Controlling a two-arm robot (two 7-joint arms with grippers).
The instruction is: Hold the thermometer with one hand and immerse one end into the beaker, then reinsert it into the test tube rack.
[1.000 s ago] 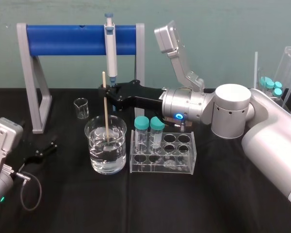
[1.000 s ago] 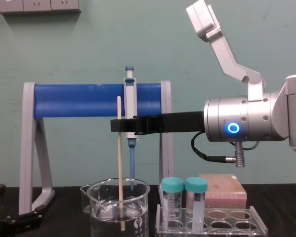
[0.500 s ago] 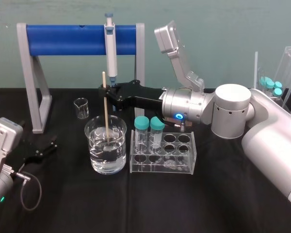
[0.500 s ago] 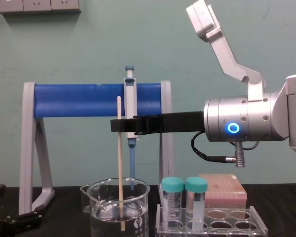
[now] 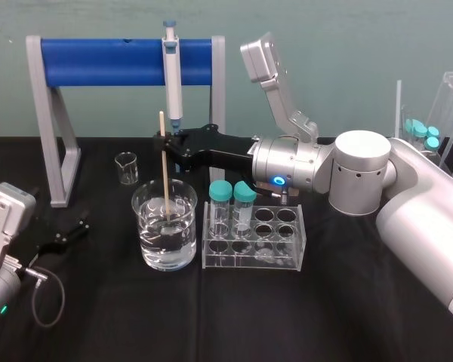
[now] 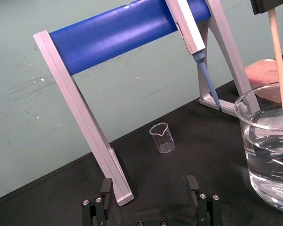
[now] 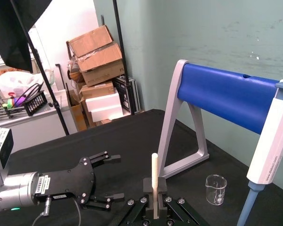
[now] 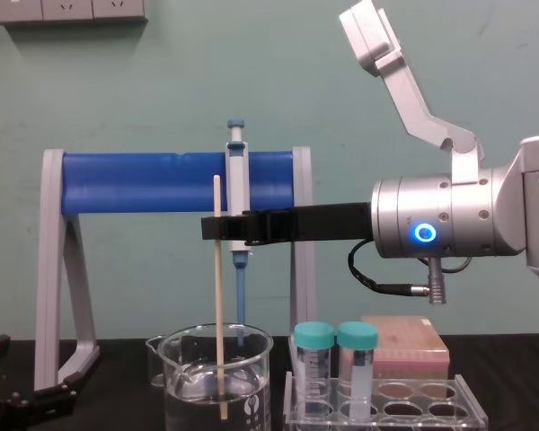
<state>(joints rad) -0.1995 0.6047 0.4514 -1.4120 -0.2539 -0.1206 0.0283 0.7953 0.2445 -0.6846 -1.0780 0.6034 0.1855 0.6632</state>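
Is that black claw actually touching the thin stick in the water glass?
Touching: in the chest view the right gripper clamps the thermometer on its upper part.

The thermometer [image 5: 164,162] is looking cream, the beaker [image 5: 142,240] is looking clear, and the tube caps [image 5: 221,189] are looking teal.

Right arm extends horizontally, right gripper [image 5: 164,140] fingers pinching the thermometer [image 5: 165,181]; left gripper [image 5: 63,232] lies low at the left, fingers spread apart.
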